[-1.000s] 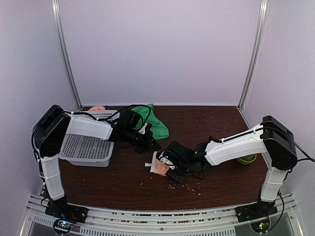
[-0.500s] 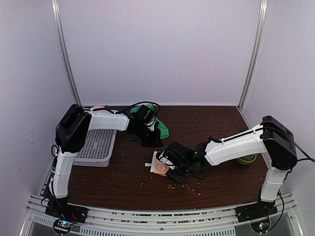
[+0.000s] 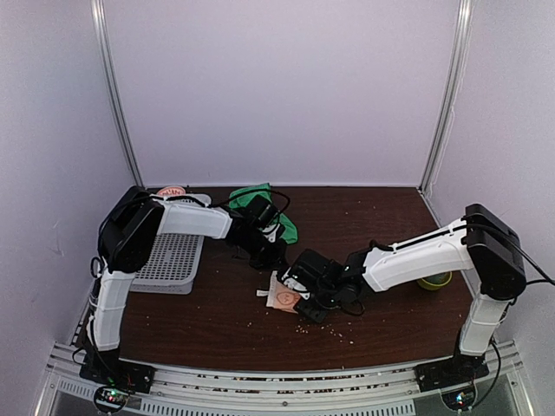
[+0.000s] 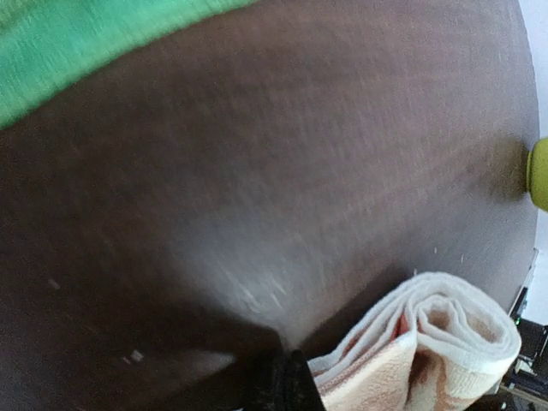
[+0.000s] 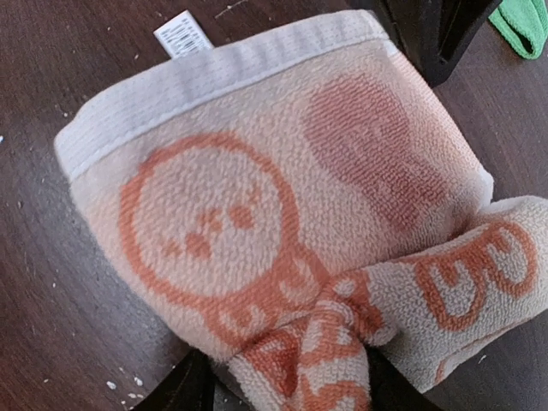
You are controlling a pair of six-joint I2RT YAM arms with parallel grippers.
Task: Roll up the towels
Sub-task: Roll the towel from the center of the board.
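The pinkish-beige towel with orange cartoon figures lies folded and partly rolled on the dark table, a white label at its far edge. My right gripper is shut on a bunched fold of it, a black finger on each side. In the top view this towel sits at the table's middle. My left gripper is shut and empty, its tips just beside the towel's rolled end. The green towel lies crumpled behind the left gripper.
A grey perforated basket stands at the left, with a pink-rimmed object behind it. A yellow-green bowl sits under the right arm. Crumbs dot the table around the towel.
My left arm has shifted only a little, its shut gripper still near the pinkish-beige towel. The right arm and the towel have stayed put.
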